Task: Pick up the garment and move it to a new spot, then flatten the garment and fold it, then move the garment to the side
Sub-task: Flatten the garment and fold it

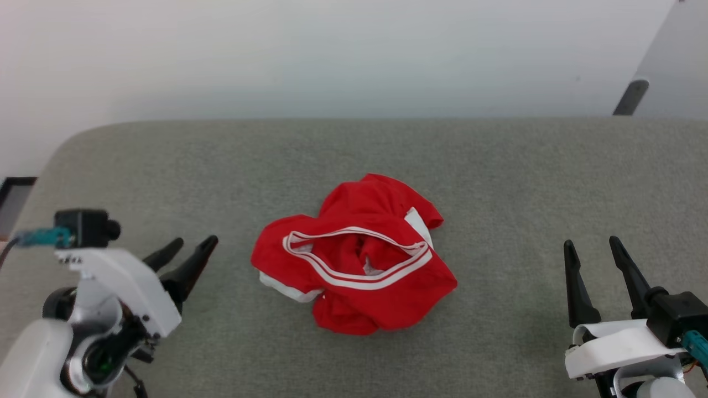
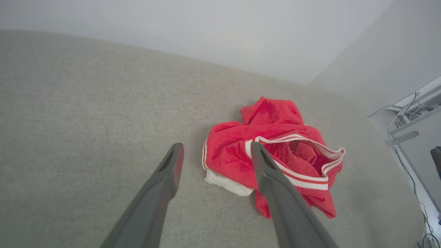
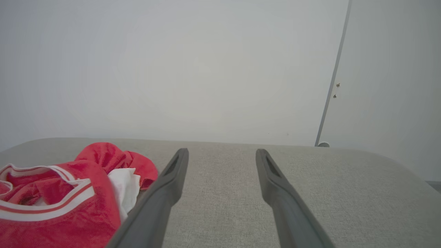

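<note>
garment (image 1: 354, 260), crumpled red cloth with white-striped trim: left gripper (image 1: 195, 241) and right gripper (image 1: 591, 241), both spread empty, should pinch opposite edges.

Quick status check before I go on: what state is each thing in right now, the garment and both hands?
Garment: crumpled in a heap on the grey surface, waistband gaping, not held.
Left hand: open, empty, off to the garment's left, not touching it.
Right hand: open, empty, off to the garment's right, well apart from it.
</note>
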